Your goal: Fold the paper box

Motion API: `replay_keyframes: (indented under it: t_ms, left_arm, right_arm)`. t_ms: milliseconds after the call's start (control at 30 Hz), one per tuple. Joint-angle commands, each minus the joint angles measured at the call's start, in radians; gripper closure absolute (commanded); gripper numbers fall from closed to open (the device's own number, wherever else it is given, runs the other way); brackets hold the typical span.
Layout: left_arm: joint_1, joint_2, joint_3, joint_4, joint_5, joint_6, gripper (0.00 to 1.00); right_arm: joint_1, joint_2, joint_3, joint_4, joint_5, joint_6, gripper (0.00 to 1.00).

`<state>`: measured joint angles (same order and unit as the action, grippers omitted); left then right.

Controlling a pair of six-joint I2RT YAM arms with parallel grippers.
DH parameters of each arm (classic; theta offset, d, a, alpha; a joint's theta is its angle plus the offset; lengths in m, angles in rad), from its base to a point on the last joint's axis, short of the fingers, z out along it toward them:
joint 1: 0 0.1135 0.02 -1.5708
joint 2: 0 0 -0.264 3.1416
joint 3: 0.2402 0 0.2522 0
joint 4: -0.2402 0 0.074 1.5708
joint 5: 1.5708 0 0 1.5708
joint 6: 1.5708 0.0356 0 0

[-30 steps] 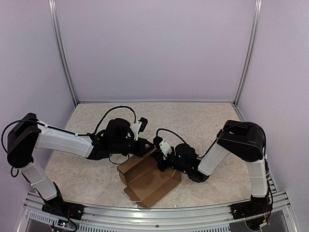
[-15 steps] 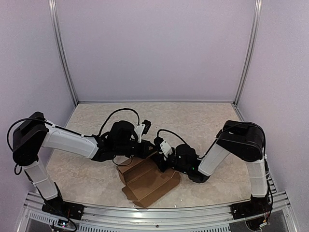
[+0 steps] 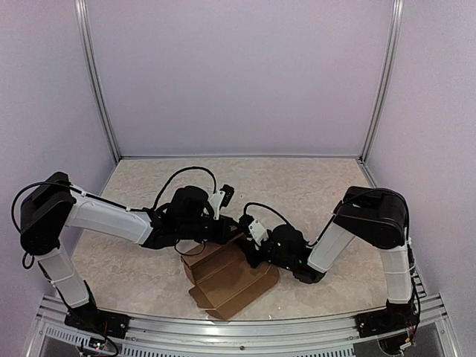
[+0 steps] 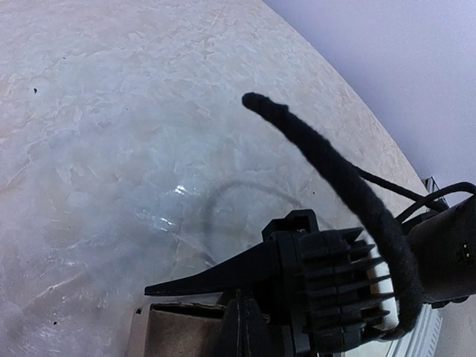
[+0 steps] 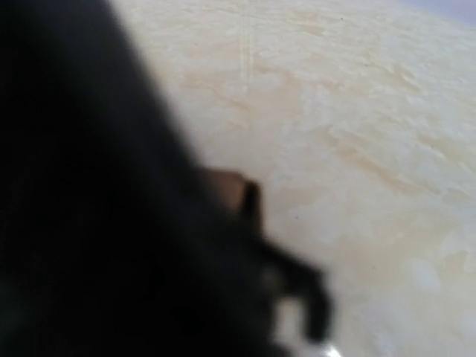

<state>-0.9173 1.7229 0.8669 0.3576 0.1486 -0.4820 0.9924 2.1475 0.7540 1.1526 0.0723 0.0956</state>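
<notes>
The paper box is a brown cardboard piece, partly folded, lying near the table's front edge with a raised flap at its far side. My left gripper is at that far flap, fingers shut together. In the left wrist view the shut fingers sit beside the cardboard edge, and I cannot see cardboard between them. My right gripper is low at the box's far right corner, close to the left one. One of its fingers shows as a black wedge over the cardboard. The right wrist view is a dark blur with a brown scrap of box.
The marbled tabletop stretches behind both arms to the back wall. A metal rail runs along the near edge just below the box. A black cable arcs across the left wrist view.
My left arm has reached to the right, bringing its gripper up to the right gripper at the box's far corner. The box has shifted slightly left.
</notes>
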Motion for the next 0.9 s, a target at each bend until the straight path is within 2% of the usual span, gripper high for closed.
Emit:
replay_keyframes:
  t_ms: [0, 33, 333, 633, 867]
  left_arm:
    - [-0.003, 0.008, 0.015, -0.034, -0.011, 0.008, 1.00]
    - [-0.003, 0.008, 0.015, -0.035, -0.011, 0.008, 1.00]
    - [-0.001, 0.003, 0.019, -0.047, -0.011, 0.010, 1.00]
    - [-0.002, 0.007, 0.023, -0.048, -0.011, 0.010, 1.00]
    - [0.001, 0.006, 0.022, -0.049, -0.012, 0.010, 1.00]
  right_arm:
    - [0.003, -0.028, -0.006, -0.007, 0.036, -0.004, 0.95]
    - [0.005, -0.027, -0.003, -0.006, 0.039, -0.004, 1.00]
    - [0.042, -0.005, 0.030, 0.004, 0.101, -0.027, 1.00]
    - [0.046, -0.026, 0.023, 0.021, 0.122, -0.030, 0.83]
    - [0.047, -0.027, 0.028, 0.038, 0.139, -0.037, 0.83]
